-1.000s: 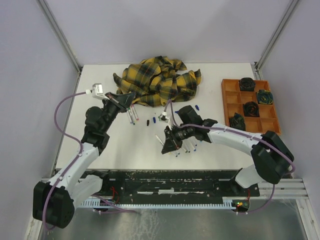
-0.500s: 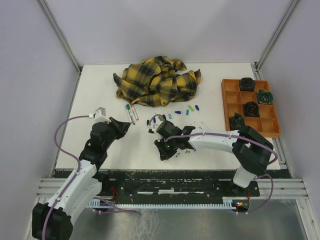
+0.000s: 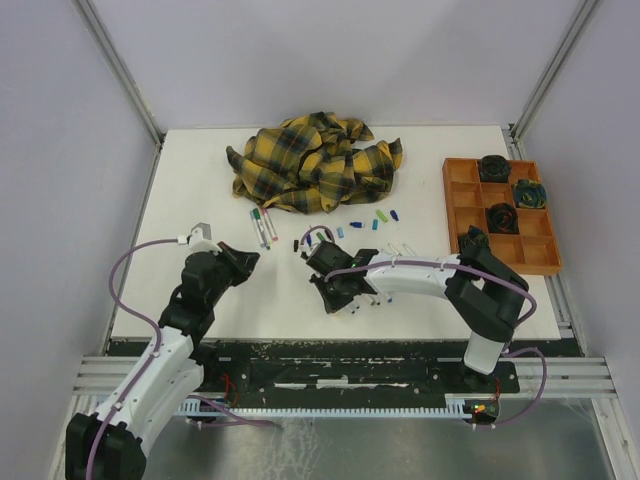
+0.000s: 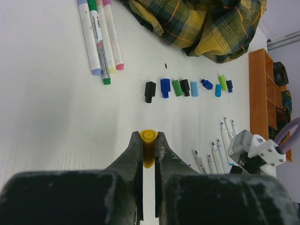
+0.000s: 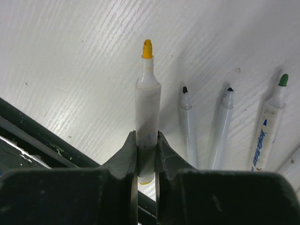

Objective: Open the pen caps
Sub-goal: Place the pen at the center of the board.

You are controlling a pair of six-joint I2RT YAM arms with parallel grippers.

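My left gripper (image 4: 149, 136) (image 3: 246, 259) is shut on a yellow pen cap (image 4: 149, 146) and hovers over the table's left-middle. A row of loose pen caps (image 4: 185, 87) (image 3: 345, 230) in black, blue and green lies ahead of it. Four capped pens (image 4: 100, 43) (image 3: 263, 226) lie by the cloth. My right gripper (image 5: 146, 136) (image 3: 335, 298) is shut on a white pen (image 5: 148, 96) with a bare yellow tip, held low over the table. Several uncapped pens (image 5: 223, 123) (image 4: 216, 152) lie just beside it.
A yellow-and-black plaid cloth (image 3: 315, 165) is heaped at the back middle. An orange compartment tray (image 3: 449, 205) with dark rolled items stands at the right. The table's near edge and black rail (image 5: 42, 140) run close under the right gripper.
My left gripper has pulled back from the cloth's edge toward the near side. The right gripper with its pen has come down toward the table.
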